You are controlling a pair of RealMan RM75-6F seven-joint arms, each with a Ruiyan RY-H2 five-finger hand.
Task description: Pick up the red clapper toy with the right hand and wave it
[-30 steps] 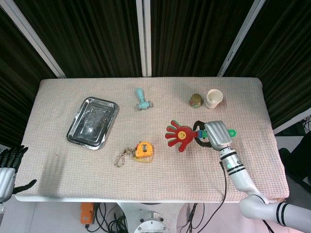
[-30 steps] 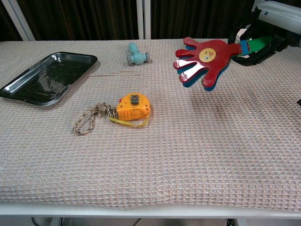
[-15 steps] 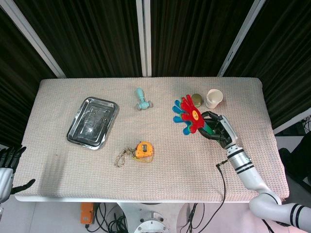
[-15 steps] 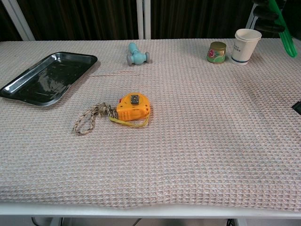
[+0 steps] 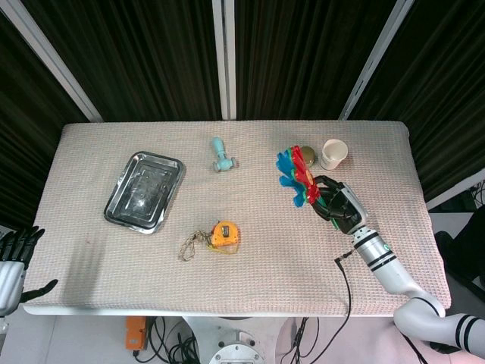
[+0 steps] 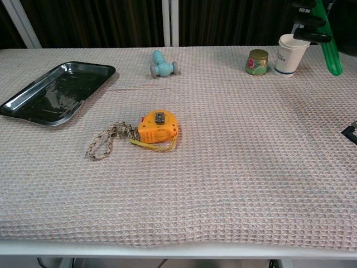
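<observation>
The red clapper toy point(image 5: 297, 177), a stack of red, blue and green plastic hands on a green handle, stands raised above the right side of the table. My right hand point(image 5: 339, 207) grips its handle from below. In the chest view only the green handle point(image 6: 330, 51) and dark fingers point(image 6: 308, 22) show at the top right corner; the clapper's head is cut off by the frame. My left hand point(image 5: 13, 252) hangs off the table's front left corner, fingers apart, holding nothing.
A metal tray point(image 5: 145, 191) lies at the left. An orange tape measure point(image 5: 225, 233) with a cord sits at centre front. A teal toy point(image 5: 221, 155) lies at the back centre. A small tin point(image 6: 256, 61) and a paper cup point(image 5: 333, 153) stand at the back right.
My right hand lifted the clapper from low over the table and swung it upright; its head has since turned edge-on and shifted slightly right.
</observation>
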